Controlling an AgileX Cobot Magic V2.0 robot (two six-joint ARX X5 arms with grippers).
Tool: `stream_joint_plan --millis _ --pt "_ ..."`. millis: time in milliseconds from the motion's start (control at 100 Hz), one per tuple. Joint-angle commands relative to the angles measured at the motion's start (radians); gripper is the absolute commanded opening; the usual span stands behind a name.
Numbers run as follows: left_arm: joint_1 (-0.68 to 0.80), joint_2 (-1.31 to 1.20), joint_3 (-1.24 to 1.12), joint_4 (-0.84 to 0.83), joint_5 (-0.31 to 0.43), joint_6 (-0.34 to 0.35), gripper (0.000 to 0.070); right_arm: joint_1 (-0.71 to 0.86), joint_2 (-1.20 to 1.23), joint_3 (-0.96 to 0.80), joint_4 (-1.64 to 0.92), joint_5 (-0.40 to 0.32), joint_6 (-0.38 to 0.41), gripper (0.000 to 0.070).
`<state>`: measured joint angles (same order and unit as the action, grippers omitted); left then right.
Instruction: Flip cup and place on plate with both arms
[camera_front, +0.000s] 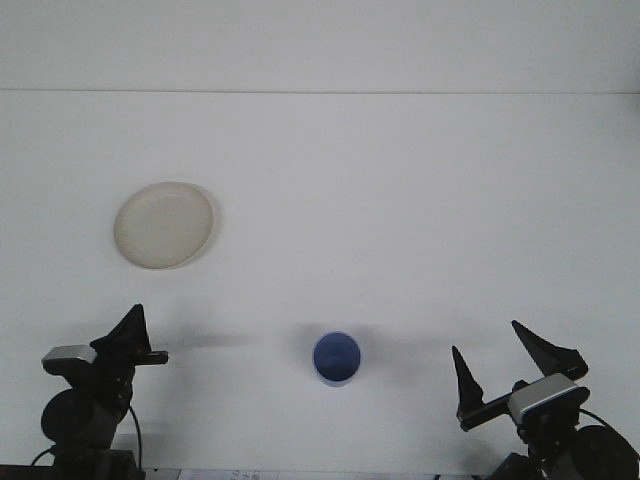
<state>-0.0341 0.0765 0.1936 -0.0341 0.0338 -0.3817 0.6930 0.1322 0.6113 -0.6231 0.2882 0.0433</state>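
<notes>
Front view, item list for your reference, positions by clock face from the middle of the white surface (400, 180).

Item 1: blue cup (336, 358). Stands near 6 o'clock, low in the frame. You look down into what reads as its open mouth, so it seems to be standing upright and on its own. Nothing touches it. It sits roughly midway between the two arms, which suits a two-arm handover, judging by the task.

Item 2: cream plate (163, 225). Lies flat near 9 o'clock, well apart from the cup and bare. It is on the left arm's side, so you would likely finish the placement with that arm.

Item 3: right pincer (505, 369). At about 4 o'clock, low and near the frame's bottom edge. Its two dark fingers point up and stand wide apart, with nothing between them. It is to the right of the cup, near but not touching.

Item 4: left pincer (132, 338). At about 8 o'clock, low, below the plate and well apart from the cup. You see it nearly edge-on, so you cannot tell whether it is wide or narrow. It appears to hold nothing.

Status, as a judgement: no grasp has been made and the cup is not yet on the plate. Your next move calls for closing one arm in on the cup wall.
</notes>
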Motion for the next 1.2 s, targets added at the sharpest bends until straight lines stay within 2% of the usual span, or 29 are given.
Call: stream_joint_plan --millis 0,90,130,190,280,330,390,460,670,850,980,1070,1190 --pt "0.001 0.051 0.103 -0.024 0.019 -0.006 0.0016 0.008 0.000 0.005 0.009 0.001 0.013 0.0664" --pt "0.000 0.172 0.251 -0.099 0.088 0.066 0.0020 0.008 0.000 0.005 0.009 0.001 0.013 0.0664" --pt "0.000 0.234 0.322 -0.135 0.139 0.106 0.0046 0.008 0.000 0.005 0.009 0.000 0.013 0.0664" --pt "-0.006 0.331 0.425 -0.190 0.211 0.146 0.0163 0.008 0.000 0.005 0.008 0.000 0.013 0.0664" --pt "-0.029 0.478 0.575 -0.275 0.308 0.188 0.0415 0.008 0.000 0.005 0.008 0.001 0.013 0.0664" --pt "-0.050 0.555 0.651 -0.326 0.364 0.216 0.0501 0.008 0.000 0.005 0.008 0.000 0.013 0.0664" --pt "-0.087 0.644 0.737 -0.392 0.419 0.252 0.0516 0.008 0.000 0.005 0.008 0.001 0.013 0.0664" --pt "-0.147 0.739 0.827 -0.463 0.449 0.293 0.0516 0.008 0.000 0.005 0.008 0.001 0.013 0.0664" --pt "-0.403 0.996 1.024 -0.612 0.438 0.386 0.0516 0.008 0.000 0.005 0.008 0.001 0.013 0.0664" --pt "-0.611 1.222 1.160 -0.729 0.284 0.426 0.0516 0.008 0.000 0.005 0.006 0.001 0.013 0.0664" --pt "-0.707 1.362 1.236 -0.815 0.184 0.470 0.0516 0.008 0.000 0.005 0.006 0.001 0.013 0.0664" --pt "-0.749 1.437 1.263 -0.826 0.141 0.482 0.0516 0.008 0.000 0.005 0.006 0.001 0.013 0.0664" --pt "-0.779 1.507 1.273 -0.802 0.131 0.482 0.0516 0.008 0.000 0.005 0.006 0.001 0.013 0.0664"
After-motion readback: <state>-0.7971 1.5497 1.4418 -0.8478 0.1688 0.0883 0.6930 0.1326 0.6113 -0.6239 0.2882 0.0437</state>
